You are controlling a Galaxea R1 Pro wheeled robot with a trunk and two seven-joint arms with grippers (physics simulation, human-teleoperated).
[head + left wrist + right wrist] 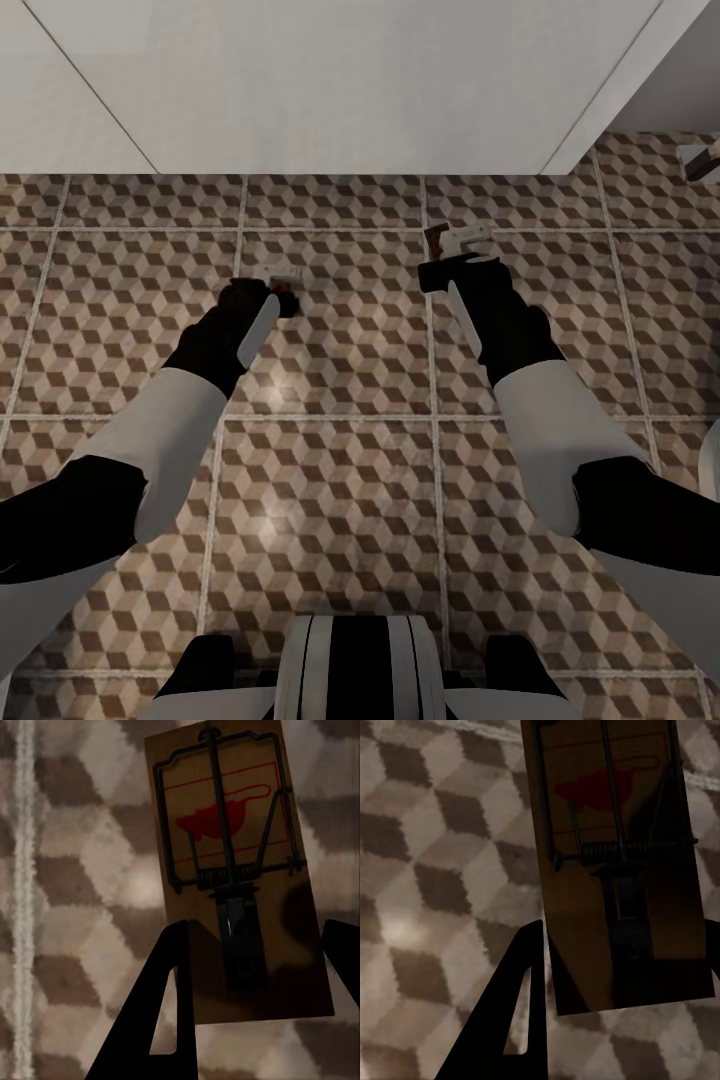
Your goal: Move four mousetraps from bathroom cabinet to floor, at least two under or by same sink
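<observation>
Two mousetraps are in my grippers, low over the cube-patterned bathroom floor (330,470). My left gripper (278,292) (256,926) is shut on a mousetrap (225,855), a tan board with black wire and a red mark; from the head camera this mousetrap (283,276) looks pale. My right gripper (455,255) (626,934) is shut on a second mousetrap (607,832) (462,238). Both stand just in front of the white sink unit (350,90). A third mousetrap (700,160) lies on the floor at the far right, beside that unit. The cabinet is out of view.
The white unit's front runs across the top of the head view and ends in a corner at the right. A white curved edge (712,460) juts in at the right border. My base (350,670) is at the bottom.
</observation>
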